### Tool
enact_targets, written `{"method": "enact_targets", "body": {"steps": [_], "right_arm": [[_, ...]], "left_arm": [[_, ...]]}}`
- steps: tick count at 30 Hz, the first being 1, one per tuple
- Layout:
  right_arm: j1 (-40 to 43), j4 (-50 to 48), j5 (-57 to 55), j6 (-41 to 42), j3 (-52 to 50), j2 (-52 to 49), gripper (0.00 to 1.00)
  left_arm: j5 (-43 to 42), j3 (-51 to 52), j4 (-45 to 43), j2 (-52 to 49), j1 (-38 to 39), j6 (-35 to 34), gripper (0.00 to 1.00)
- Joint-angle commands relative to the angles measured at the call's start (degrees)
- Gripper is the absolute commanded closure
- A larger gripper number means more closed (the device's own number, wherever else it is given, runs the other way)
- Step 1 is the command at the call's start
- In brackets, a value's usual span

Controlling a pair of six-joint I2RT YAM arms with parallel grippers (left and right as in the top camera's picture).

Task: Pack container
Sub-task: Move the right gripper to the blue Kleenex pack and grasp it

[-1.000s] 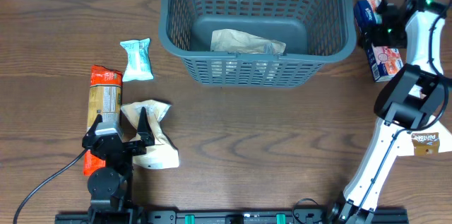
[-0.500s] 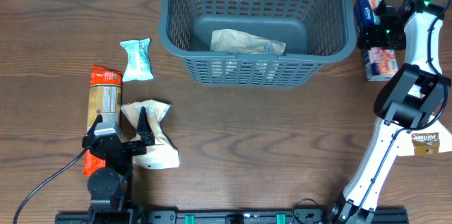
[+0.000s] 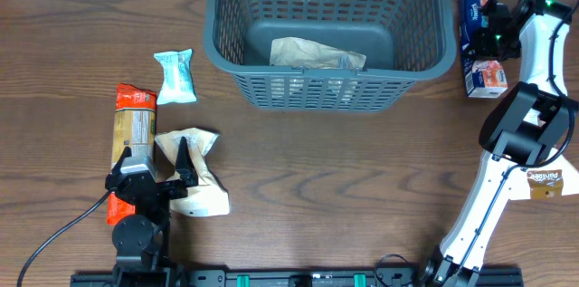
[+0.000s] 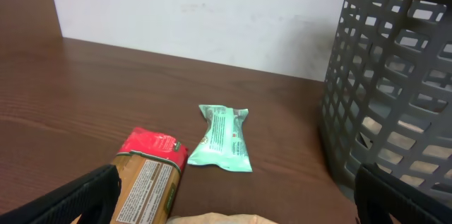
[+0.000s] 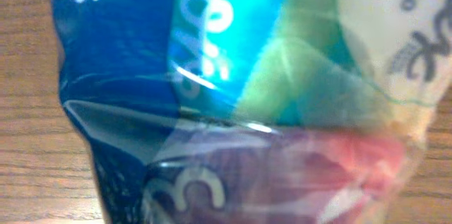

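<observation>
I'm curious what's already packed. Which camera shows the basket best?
The overhead view: it shows most of the basket, with a pale packet on its bottom. The left wrist view catches only part of its slotted side; the right wrist view shows none of it.

Robotics lab bench: wood-grain table [image 3: 308, 178], bare white wall [image 4: 212, 12], white robot arm [image 3: 484, 201].

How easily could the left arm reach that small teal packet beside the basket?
Probably yes, easily: the teal packet lies alone on bare table ahead of the open left gripper, nothing between them, and the basket stands off to one side.
</observation>
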State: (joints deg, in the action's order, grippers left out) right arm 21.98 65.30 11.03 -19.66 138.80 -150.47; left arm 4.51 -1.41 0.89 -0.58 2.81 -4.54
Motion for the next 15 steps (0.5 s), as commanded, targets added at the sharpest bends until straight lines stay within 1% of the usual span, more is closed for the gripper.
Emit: {"method": "enact_targets", "body": {"steps": [1, 15], "right_arm": [[-0.7, 0.2, 1.9, 1.0, 0.0, 1.6, 0.99], [-0.7, 0.3, 1.9, 1.7, 0.0, 3.5, 0.99]], "left_arm": [[0.4, 1.0, 0.1, 0.5, 0.3, -0.5, 0.01], [0.4, 1.0, 0.1, 0.5, 0.3, -0.5, 0.01]]}}
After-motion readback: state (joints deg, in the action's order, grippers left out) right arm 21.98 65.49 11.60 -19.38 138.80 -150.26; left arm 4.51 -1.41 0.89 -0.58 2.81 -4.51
